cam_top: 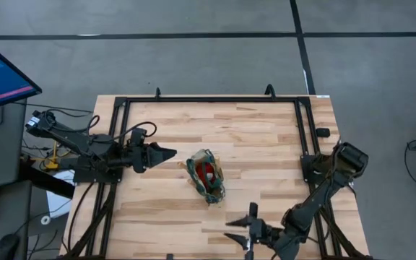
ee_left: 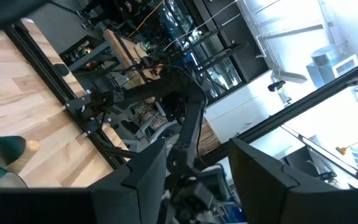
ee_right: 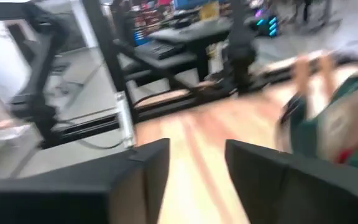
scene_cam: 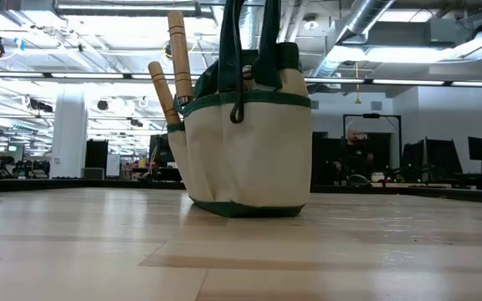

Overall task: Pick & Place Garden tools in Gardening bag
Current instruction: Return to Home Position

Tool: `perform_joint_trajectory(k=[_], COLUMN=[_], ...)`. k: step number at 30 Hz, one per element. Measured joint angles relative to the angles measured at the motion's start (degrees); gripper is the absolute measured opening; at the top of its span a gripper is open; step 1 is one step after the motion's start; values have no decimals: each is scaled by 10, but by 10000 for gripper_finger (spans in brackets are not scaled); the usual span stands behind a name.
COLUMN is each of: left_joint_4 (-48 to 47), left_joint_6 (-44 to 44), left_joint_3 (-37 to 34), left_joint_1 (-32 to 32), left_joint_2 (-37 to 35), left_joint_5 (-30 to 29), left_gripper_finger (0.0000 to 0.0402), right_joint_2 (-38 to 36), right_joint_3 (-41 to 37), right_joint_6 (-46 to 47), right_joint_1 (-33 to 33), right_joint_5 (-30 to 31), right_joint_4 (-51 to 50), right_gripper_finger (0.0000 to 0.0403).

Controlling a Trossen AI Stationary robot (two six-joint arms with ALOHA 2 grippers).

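A: Bag position?
B: The gardening bag (cam_top: 206, 175) stands upright mid-bench (cam_top: 266, 137). Two wooden handles (scene_cam: 174, 63) stick out, and a red item (cam_top: 206, 170) is inside.
A: Arms?
B: The left gripper (cam_top: 170, 153) is just beside the bag, fingers parted, empty. The right gripper (cam_top: 240, 215) is near the bench edge, fingers parted, empty.

The gardening bag (scene_cam: 249, 150) hides heads of the garden tools (scene_cam: 179, 58).

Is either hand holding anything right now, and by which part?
Nothing is held: the left hand and the right hand are both open and empty.
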Motion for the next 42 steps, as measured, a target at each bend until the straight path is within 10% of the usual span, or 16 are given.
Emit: perform_joint_trajectory(k=[8,20,42], left_joint_4=[0,0,0], left_joint_6=[13,11,13], left_joint_3=[0,0,0], left_joint_1=[0,0,0], left_joint_2=[1,6,6], left_joint_5=[-5,-10,13], left_gripper_finger=[172,172,172], right_joint_2=[61,45,26], right_joint_3=[19,26,36], right_joint_6=[43,-116,-70], right_joint_1=[-36,-129,-177], right_joint_5=[-69,-82,-149], right_joint_4=[12,1,-113], right_gripper_finger=[8,7,1])
